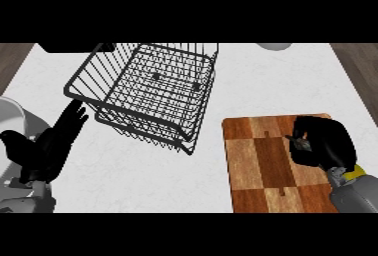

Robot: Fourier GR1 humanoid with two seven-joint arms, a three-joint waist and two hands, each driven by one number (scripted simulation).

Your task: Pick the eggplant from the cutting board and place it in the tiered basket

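wooden cutting board (258,165) under right robot hand (325,142)

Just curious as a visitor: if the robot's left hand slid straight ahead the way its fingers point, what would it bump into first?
Probably the wire tiered basket: the open left hand points up-right at its near corner, though height is unclear.

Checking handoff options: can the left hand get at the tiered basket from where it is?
Probably yes. The left hand rests open beside the tiered basket, fingers pointing at its near corner, with only bare counter between them.
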